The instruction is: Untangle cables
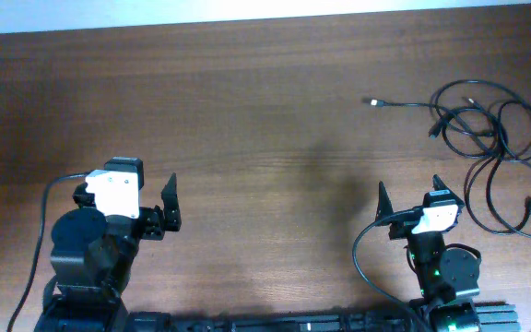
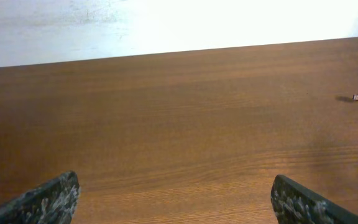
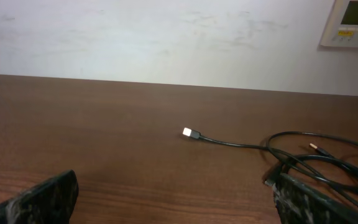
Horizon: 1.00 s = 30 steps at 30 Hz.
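Observation:
The cables (image 1: 487, 129) lie in a loose tangle of thin black loops at the table's far right. One strand runs left to a silver plug (image 1: 373, 101), seen closer as the plug (image 3: 189, 132). My right gripper (image 1: 411, 192) stands open just in front of the tangle. In its wrist view the right gripper (image 3: 176, 196) holds nothing, and the cables (image 3: 316, 158) lie ahead beside its right finger. My left gripper (image 1: 127, 184) is open at the near left, far from the cables. In the left wrist view the left gripper (image 2: 176, 199) spans bare wood, and one plug (image 2: 357, 98) shows far right.
The wooden table (image 1: 265, 138) ends at a white wall along its far edge. A wall control panel (image 3: 353, 22) hangs behind. Thick black arm wires (image 1: 35, 240) curve beside the left base, and another arm wire (image 1: 362, 249) loops by the right base.

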### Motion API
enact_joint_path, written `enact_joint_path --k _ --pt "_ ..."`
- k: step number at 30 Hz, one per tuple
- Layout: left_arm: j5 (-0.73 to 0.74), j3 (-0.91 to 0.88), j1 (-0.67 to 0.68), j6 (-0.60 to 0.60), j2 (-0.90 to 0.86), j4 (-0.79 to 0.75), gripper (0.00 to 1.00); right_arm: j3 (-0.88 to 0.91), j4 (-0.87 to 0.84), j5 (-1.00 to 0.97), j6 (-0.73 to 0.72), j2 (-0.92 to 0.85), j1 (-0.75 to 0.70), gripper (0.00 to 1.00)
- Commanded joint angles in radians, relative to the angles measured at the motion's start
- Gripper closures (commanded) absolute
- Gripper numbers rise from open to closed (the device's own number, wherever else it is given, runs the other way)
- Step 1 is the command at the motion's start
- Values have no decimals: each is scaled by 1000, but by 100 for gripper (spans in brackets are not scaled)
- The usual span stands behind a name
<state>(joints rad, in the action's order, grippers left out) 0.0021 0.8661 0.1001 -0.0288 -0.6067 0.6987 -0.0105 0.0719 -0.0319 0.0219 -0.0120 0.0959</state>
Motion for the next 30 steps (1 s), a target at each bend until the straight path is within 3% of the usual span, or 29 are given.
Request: enact_joint_path --k 1,10,14,30 --pt "-6 -5 -5 6 -1 2 1 5 10 13 -7 8 3 0" --pt "-8 -24 -5 6 7 10 1 5 10 13 -7 8 3 0" --pt "-25 -108 -5 6 51 -66 1 5 10 13 -7 8 3 0" --pt "-37 -701 -5 6 418 -815 1 5 10 13 -7 8 3 0"
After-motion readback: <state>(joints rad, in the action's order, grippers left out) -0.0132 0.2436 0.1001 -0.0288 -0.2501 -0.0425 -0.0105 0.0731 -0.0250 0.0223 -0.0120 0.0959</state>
